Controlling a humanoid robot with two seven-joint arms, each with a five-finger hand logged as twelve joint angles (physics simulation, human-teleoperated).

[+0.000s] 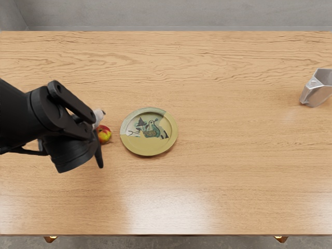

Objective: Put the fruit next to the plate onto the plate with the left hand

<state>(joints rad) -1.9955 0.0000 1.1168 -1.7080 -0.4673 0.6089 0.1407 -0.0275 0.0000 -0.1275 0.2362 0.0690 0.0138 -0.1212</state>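
A small red and yellow fruit (pixel 105 134) lies on the table just left of the plate (pixel 167 136), a yellow-green dish with a painted figure in its middle. My left hand (pixel 98 138) reaches in from the left on a bulky black arm and stands right against the fruit's left side. One pale fingertip (pixel 99 113) shows above the fruit and a dark finger (pixel 98 158) below it, both spread wider than the fruit. The hand is open and covers part of the fruit's left edge. The plate holds nothing.
A silver object is resting at the table's right edge. The wooden table (pixel 218 176) stretches wide around the plate, with its front edge near the bottom of the view.
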